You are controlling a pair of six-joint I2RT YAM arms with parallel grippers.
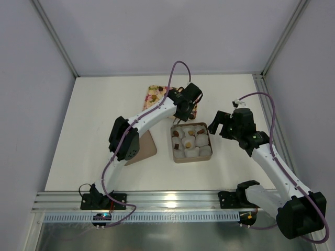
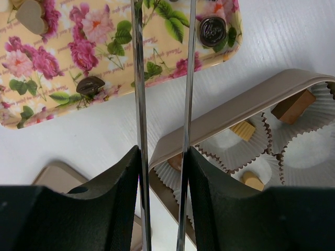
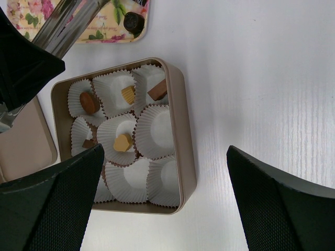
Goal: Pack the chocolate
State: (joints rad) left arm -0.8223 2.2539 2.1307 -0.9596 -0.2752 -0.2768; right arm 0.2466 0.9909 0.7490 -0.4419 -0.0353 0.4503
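Left gripper (image 2: 162, 78) narrow, right gripper (image 3: 162, 198) wide

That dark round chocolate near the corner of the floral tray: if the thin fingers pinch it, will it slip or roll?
The dark round chocolate looks glossy with an embossed top, so smooth metal fingers may well slip. It lies flat like a disc, so rolling seems unlikely. The floral tray looks slick; a nudge would probably slide it.

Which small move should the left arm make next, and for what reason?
Probably it should move the left gripper down over a chocolate on the floral tray and grasp it. Its jaws stand slightly apart with nothing between them, pieces remain on the tray, and several paper cups in the box are empty.
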